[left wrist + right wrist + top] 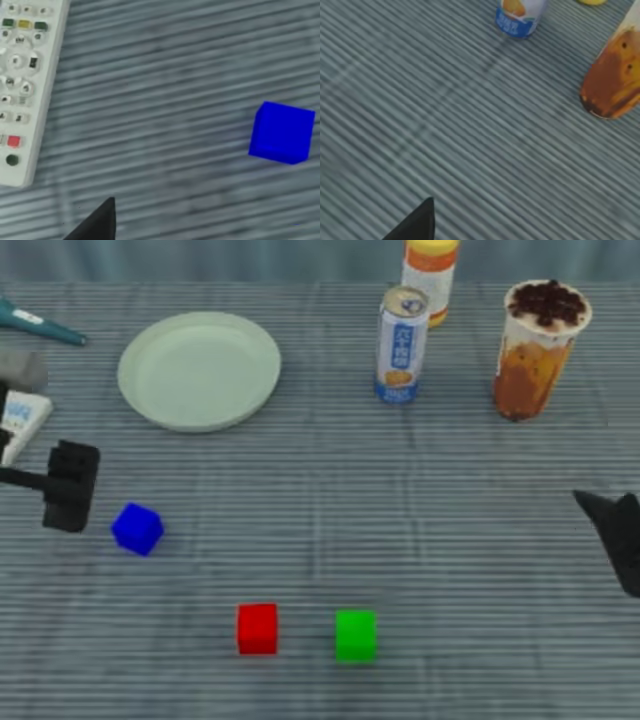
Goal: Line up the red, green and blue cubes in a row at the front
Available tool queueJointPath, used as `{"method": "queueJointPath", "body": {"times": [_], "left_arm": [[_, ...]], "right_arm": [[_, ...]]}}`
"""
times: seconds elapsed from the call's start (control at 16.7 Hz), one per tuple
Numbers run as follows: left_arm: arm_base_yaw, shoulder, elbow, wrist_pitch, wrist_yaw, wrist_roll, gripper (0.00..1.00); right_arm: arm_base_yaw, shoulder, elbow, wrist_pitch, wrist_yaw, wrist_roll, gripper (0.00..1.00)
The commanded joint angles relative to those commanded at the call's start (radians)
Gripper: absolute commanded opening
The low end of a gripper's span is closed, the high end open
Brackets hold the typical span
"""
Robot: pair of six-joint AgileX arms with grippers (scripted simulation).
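Black left gripper [70,487] stood at the table's left side, just left of the blue cube [137,528] and apart from it; whether its jaws were open or closed could not be told, and only one dark fingertip [97,222] showed in the left wrist view. Blue cube sat turned askew to the cloth's stripes, one corner pointing toward the front; being a cube, it had no long axis. Red cube [257,627] and green cube [355,634] lay near the front edge, side by side with a gap between, red on the left, both square to the stripes. White remote control [22,85] lay on the cloth near the left gripper. Right gripper [615,530] sat at the table's right edge, its jaw state likewise not discernible. Pale green plate [199,370] at the back left held nothing. Drink can [401,345] stood upright at the back, an orange-capped bottle [430,275] behind it; clear cup [538,350] to their right held brown drink with dark topping.
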Motion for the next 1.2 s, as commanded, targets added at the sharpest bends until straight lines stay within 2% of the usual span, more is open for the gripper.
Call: {"method": "queueJointPath", "body": {"times": [0.3, 0.6, 0.78, 1.2], "left_arm": [[-0.057, 0.430, 0.307, -0.237, -0.001, 0.045, 1.00], [-0.098, 0.721, 0.535, -0.392, 0.001, 0.075, 1.00], [-0.109, 0.803, 0.605, -0.433, 0.003, 0.084, 1.00], [-0.106, 0.813, 0.611, -0.433, 0.003, 0.085, 1.00]], "right_arm": [[-0.191, -0.451, -0.391, 0.243, 0.015, 0.157, 1.00], [-0.316, -0.755, -0.645, 0.430, 0.045, 0.265, 1.00], [-0.350, -0.850, -0.713, 0.488, 0.058, 0.298, 1.00], [-0.354, -0.860, -0.720, 0.494, 0.060, 0.302, 1.00]]}}
